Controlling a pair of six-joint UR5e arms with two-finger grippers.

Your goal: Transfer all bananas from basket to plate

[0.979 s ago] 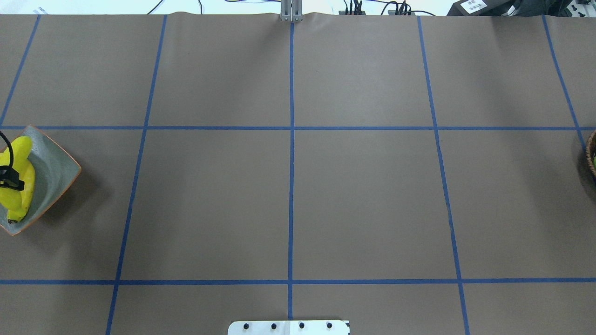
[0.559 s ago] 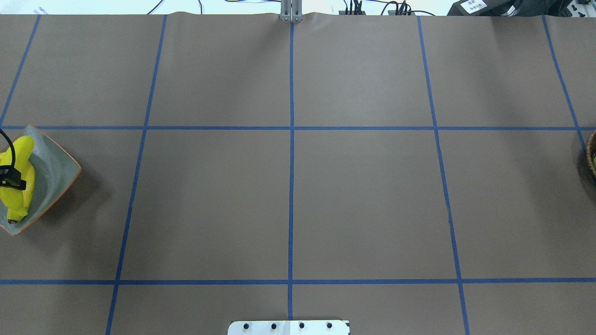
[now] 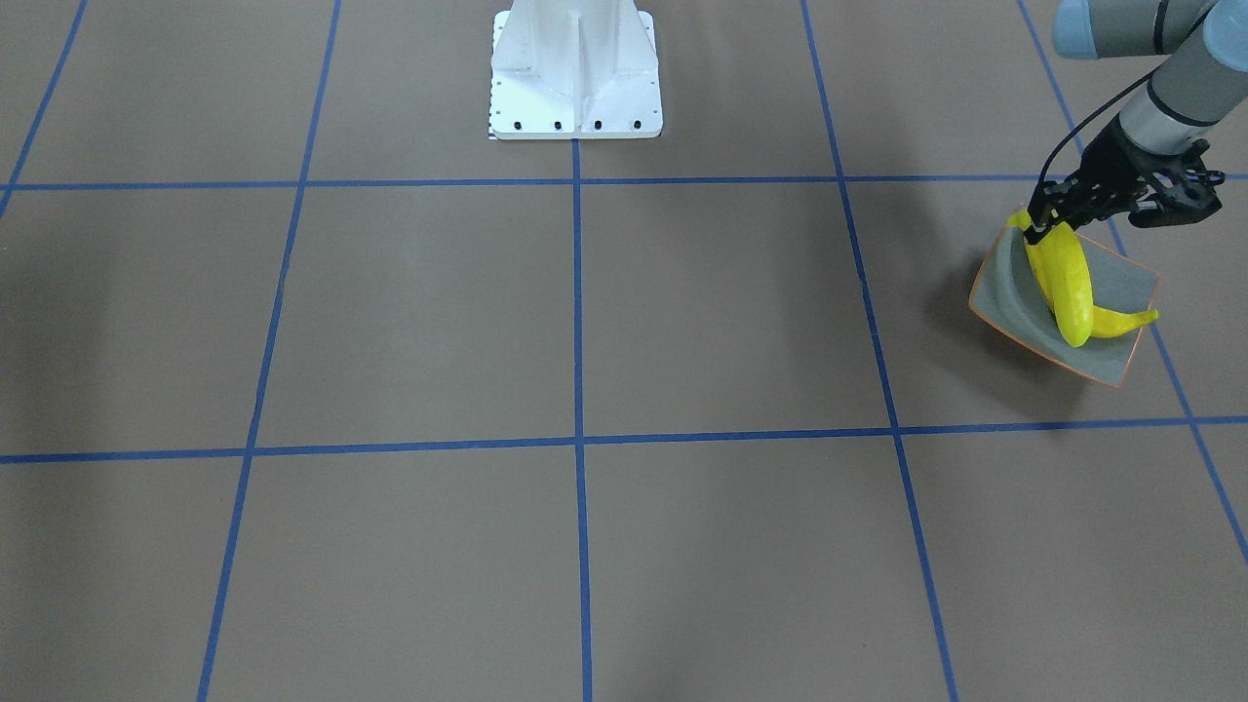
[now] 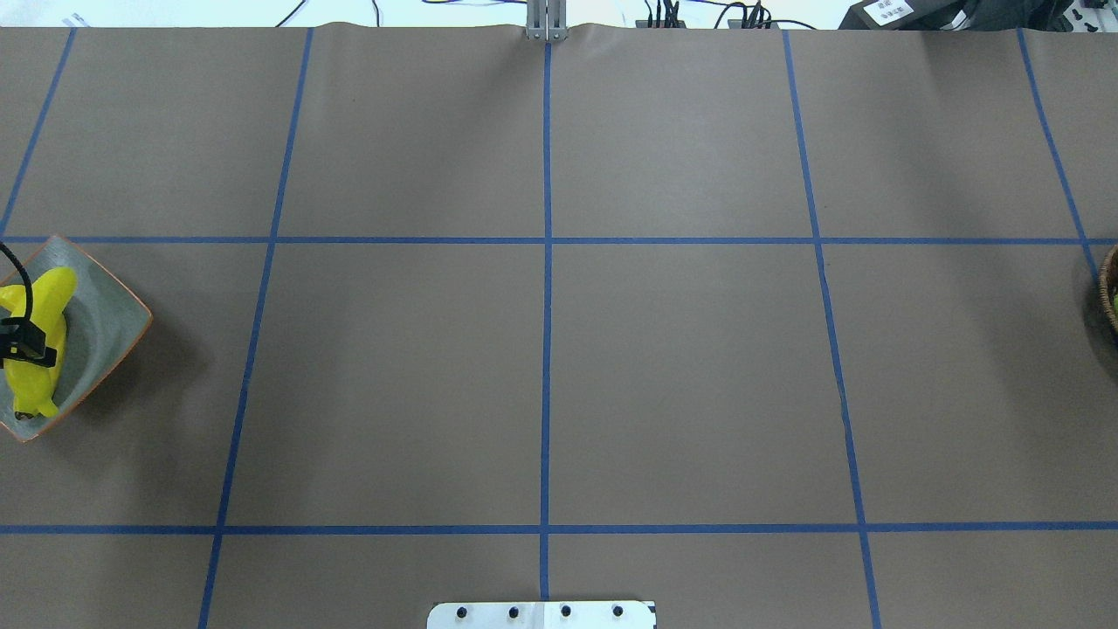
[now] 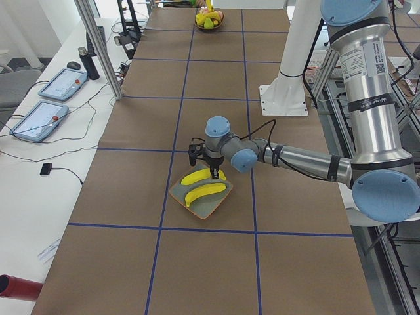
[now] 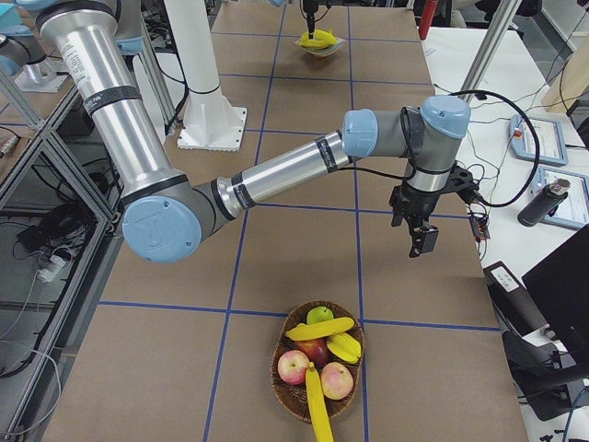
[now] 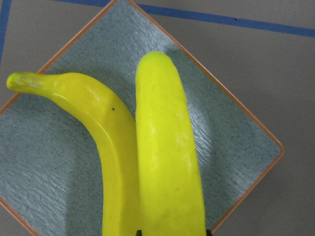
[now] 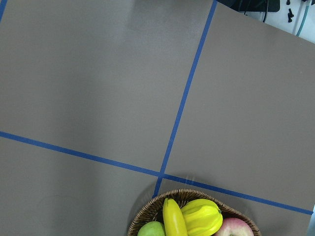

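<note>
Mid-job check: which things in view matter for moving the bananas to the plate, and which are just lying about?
Job:
- held banana in the left gripper
- second banana on the plate
- basket
- bananas waiting in it
- right gripper

Lying about:
- apples in the basket
- tablets and bottle on the side bench

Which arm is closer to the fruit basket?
Right. The right gripper hangs near the basket; the left gripper is far off at the other end, gripping a banana above the plate.
</note>
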